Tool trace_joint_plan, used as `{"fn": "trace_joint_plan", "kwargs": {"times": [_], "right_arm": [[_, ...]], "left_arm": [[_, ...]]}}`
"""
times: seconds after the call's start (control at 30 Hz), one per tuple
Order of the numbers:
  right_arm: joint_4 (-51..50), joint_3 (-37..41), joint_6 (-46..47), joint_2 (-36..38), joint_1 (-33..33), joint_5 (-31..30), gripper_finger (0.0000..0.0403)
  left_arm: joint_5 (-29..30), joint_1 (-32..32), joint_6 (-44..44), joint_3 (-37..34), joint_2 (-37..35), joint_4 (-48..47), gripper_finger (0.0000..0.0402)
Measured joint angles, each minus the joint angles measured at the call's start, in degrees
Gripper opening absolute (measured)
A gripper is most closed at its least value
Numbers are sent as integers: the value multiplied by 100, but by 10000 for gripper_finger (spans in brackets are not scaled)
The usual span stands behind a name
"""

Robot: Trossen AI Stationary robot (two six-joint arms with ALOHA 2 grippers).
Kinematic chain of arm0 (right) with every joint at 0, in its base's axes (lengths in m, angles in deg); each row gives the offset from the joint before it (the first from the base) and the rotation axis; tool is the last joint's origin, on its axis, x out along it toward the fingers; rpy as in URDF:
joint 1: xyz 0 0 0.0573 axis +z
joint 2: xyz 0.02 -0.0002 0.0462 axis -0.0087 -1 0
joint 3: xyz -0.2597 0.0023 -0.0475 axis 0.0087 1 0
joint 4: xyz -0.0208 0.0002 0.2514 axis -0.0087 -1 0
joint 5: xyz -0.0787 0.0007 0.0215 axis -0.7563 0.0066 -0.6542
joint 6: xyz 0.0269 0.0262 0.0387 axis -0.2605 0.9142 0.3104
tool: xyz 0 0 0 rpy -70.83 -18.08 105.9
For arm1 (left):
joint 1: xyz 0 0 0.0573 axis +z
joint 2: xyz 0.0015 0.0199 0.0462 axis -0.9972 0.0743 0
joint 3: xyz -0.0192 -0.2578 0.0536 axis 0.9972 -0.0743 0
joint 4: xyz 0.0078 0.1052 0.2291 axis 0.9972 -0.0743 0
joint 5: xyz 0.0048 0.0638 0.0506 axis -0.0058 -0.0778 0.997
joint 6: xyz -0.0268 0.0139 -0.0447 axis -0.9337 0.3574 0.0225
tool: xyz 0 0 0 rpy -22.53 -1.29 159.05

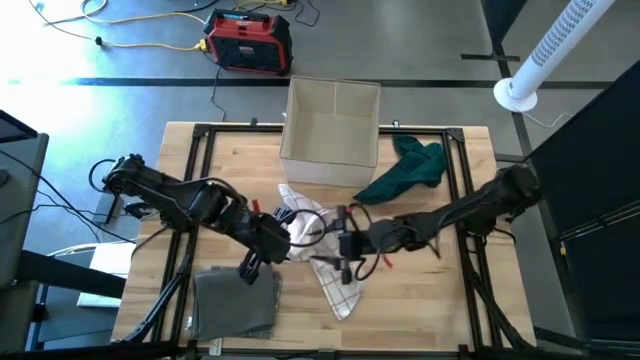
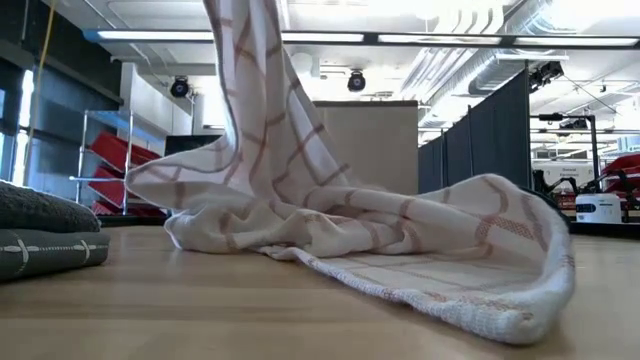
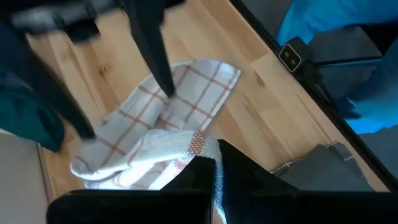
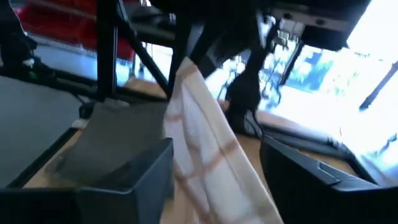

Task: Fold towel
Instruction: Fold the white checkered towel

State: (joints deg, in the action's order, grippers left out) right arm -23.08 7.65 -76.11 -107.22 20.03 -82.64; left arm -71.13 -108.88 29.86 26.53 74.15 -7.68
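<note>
Right now the white checked towel [image 1: 330, 262] lies crumpled at the middle of the table [image 1: 430, 310], low in the centre of the high view, with one part lifted and the rest trailing toward the bottom edge of the frame. The left gripper [image 1: 283, 232] sits just left of centre with its jaws pinched shut on a bunched edge of the cloth; in the left wrist view that edge is drawn up between the two dark fingers [image 3: 193, 180]. From the low view the towel rises as a tall column at upper left, so the lifted part hangs from above while a wide flap spreads flat across the wood.

The right gripper [image 1: 345, 243] is just right of centre, close beside the left one, its jaws standing wide with nothing in them; in the right wrist view the hanging cloth runs between the two fingers [image 4: 124, 180] without being clamped.

Judging from this, the main risk is that the towel hangs from one pinch only. A pull sideways could drag the flat part into a heap rather than spreading it, and the fold would come out skewed. The two grippers are also very near each other, so a careless reach might knock them together. A green cloth [image 1: 410, 170] and a grey folded cloth [image 1: 235, 300] lie well apart from it.
</note>
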Motion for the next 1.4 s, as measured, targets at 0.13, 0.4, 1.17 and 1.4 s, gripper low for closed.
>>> {"fn": "trace_joint_plan", "kwargs": {"times": [0.13, 0.4, 1.17, 1.4], "right_arm": [[650, 0, -93, -310, -133, 141, 271], [1012, 0, 334, -579, -441, 1533, 277], [422, 0, 864, -431, -443, 1835, 2], [-1162, 2, 1111, 235, -223, 469, 1]], "left_arm": [[6, -51, 12, 0, 0, 95, 0], [6, -67, 101, 0, 0, 186, 0], [243, 180, -1601, 4, 13, -333, 75], [281, 112, -1732, 5, 15, -516, 178]]}}
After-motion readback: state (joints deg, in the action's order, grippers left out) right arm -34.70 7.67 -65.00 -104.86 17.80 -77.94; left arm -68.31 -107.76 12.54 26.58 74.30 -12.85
